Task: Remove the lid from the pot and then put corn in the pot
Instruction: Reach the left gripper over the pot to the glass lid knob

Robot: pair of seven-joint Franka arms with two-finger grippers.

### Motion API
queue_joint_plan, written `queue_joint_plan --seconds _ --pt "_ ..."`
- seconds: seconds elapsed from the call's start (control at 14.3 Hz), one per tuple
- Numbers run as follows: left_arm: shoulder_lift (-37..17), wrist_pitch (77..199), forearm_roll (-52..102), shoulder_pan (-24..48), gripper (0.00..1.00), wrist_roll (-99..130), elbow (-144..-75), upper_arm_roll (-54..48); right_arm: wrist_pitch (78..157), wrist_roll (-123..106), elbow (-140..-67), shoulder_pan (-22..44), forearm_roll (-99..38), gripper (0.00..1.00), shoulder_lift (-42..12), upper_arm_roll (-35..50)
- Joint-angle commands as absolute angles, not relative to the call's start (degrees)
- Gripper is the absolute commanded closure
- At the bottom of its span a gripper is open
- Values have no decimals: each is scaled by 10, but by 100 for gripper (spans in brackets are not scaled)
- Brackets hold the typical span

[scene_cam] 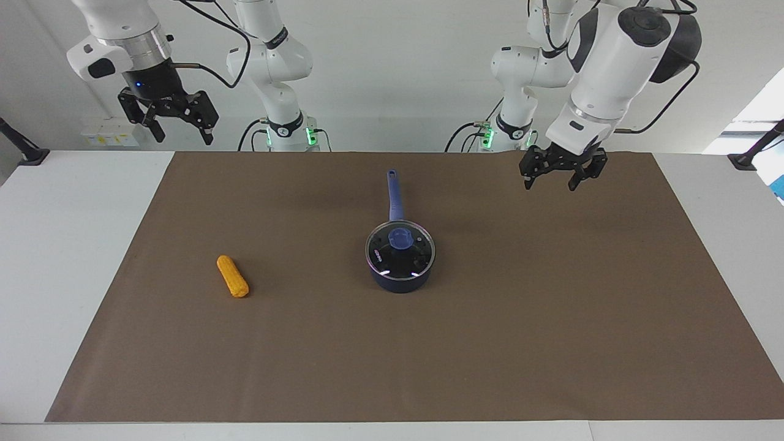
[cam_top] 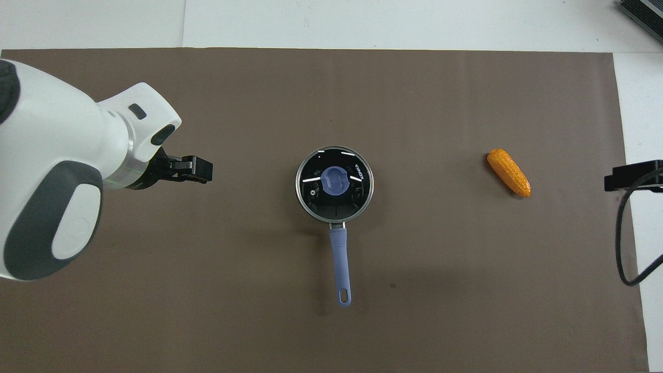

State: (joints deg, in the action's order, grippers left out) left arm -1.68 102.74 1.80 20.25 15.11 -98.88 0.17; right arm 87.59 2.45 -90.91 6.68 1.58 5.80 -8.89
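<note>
While the lid sits on the pot mid-tabletop, contents hidden, left hand hangs open over bare mat, likely bound for the knob; right hand waits open. Overhead: corn lies well apart, toward the right arm's end, handle pointing robotward

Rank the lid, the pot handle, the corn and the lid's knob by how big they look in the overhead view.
1. lid
2. pot handle
3. corn
4. knob
</note>
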Motion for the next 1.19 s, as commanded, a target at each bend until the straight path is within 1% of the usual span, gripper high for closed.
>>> queue_joint_plan --seconds 0.0,0.14,0.28,0.35,0.56,0.7,0.77,0.91,1.05,1.12 --pt "-34 1063 11 248 0 201 -1002 11 864 22 -902 65 12 0 56 -88" --pt "-48 1073 9 278 0 238 -1000 12 864 22 -902 65 12 0 56 -88" --pt "-89 1091 -27 309 0 307 -987 11 864 22 -902 65 12 0 56 -88" --pt "-115 1104 -35 336 0 339 -976 11 864 22 -902 65 12 0 56 -88" --pt "-162 1115 -34 356 0 393 -942 11 864 22 -902 65 12 0 56 -88" --pt "-203 1117 -31 381 0 433 -892 11 864 22 -902 65 12 0 56 -88" --pt "-215 1118 -30 381 0 440 -875 11 864 22 -902 65 12 0 56 -88" --pt "-223 1112 -28 392 0 444 -854 11 864 23 -902 65 12 0 56 -88" --pt "-225 1109 -30 397 0 446 -853 11 864 23 -902 65 12 0 56 -89" --pt "-246 1116 -33 410 0 461 -839 11 864 22 -902 65 12 0 56 -88"
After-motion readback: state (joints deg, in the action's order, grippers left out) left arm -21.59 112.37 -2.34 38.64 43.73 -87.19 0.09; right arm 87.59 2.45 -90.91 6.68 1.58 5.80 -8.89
